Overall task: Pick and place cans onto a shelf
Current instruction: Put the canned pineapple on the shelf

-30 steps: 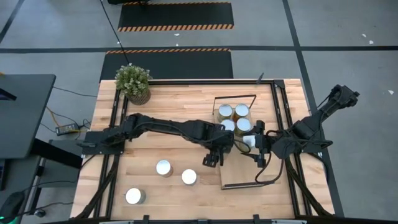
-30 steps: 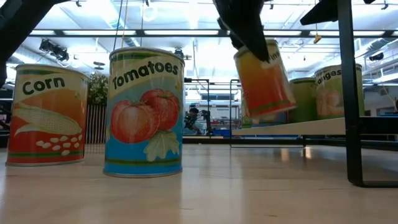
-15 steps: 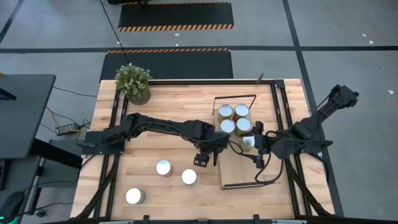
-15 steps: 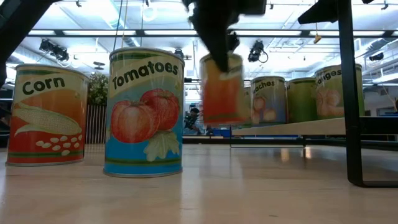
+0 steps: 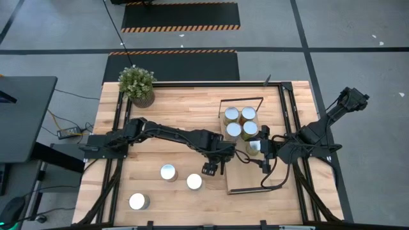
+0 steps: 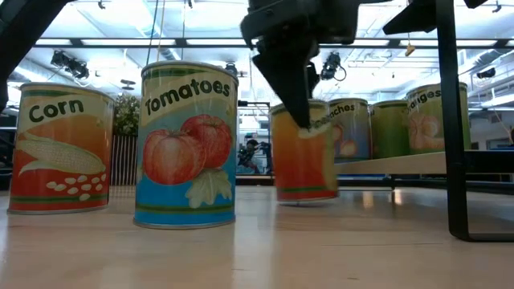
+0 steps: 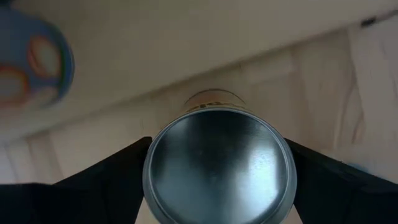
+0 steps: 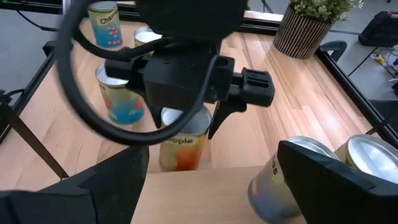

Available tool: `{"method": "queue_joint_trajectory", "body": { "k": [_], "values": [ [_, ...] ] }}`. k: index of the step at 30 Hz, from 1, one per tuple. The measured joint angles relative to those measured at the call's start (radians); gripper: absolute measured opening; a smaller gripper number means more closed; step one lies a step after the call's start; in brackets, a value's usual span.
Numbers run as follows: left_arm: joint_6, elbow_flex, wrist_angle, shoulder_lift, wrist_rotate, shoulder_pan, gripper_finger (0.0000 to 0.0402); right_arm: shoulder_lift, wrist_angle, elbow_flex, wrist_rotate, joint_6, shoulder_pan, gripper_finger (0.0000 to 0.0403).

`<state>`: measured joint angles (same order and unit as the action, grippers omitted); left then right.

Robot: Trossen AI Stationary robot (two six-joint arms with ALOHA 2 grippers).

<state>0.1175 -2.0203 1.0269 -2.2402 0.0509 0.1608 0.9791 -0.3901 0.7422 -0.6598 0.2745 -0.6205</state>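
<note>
My left gripper (image 5: 211, 167) is shut on an orange-labelled can (image 6: 303, 152) just left of the shelf (image 5: 246, 174), a light board with black wire ends. The gripper hides this can in the high view. The can shows in the right wrist view (image 8: 183, 142). Several cans (image 5: 240, 121) stand on the shelf's far half. My right gripper (image 5: 261, 150) is open over the shelf. One more can (image 5: 254, 147) stands on the board between its fingers, close to one finger (image 8: 329, 180). My left gripper pinches the can's upper rim between its two fingers, one on each side (image 7: 149, 180). The fingers come from above, pointing down. The can stands upright, its base on or just at the tabletop (image 6: 303, 199). My right gripper: I cannot tell whether it touches the can beside its finger.
Three loose cans (image 5: 168, 172) (image 5: 194, 181) (image 5: 138, 202) stand near the table's front left; the low view shows the corn can (image 6: 60, 148) and the tomatoes can (image 6: 189, 144). A potted plant (image 5: 137, 85) stands at the far left corner. The shelf's near half is bare board.
My left gripper has carried the orange can away from the shelf's left edge, toward the table's left and near edges, and down. The can was lifted and tilted; it is now upright and low at the tabletop. My right gripper has kept still.
</note>
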Motion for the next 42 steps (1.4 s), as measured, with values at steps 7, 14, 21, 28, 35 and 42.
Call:
{"method": "queue_joint_trajectory", "body": {
  "k": [7,14,21,28,35,42],
  "values": [
    [0.024,0.0,-0.049,0.0,0.0,0.0,0.0376,0.001,0.0,0.0,0.005,0.003,0.0,0.0364],
    [0.025,-0.033,0.001,0.005,0.064,0.004,0.0391,0.001,-0.001,0.0,0.006,0.0,0.0,0.0364],
    [-0.003,-0.142,0.139,0.01,0.115,0.04,0.0389,0.011,0.04,0.0,0.008,-0.008,0.005,0.0364],
    [-0.044,-0.126,0.224,0.019,0.248,0.101,0.0389,0.082,0.084,0.002,0.081,-0.024,0.057,0.0364],
    [-0.111,-0.113,0.299,0.059,0.271,0.131,0.0389,0.186,0.081,0.067,0.114,-0.048,0.082,0.0364],
    [-0.159,-0.112,0.312,0.09,0.305,0.162,0.0389,0.306,0.098,0.124,0.156,-0.091,0.109,0.0364]
  ]
}}
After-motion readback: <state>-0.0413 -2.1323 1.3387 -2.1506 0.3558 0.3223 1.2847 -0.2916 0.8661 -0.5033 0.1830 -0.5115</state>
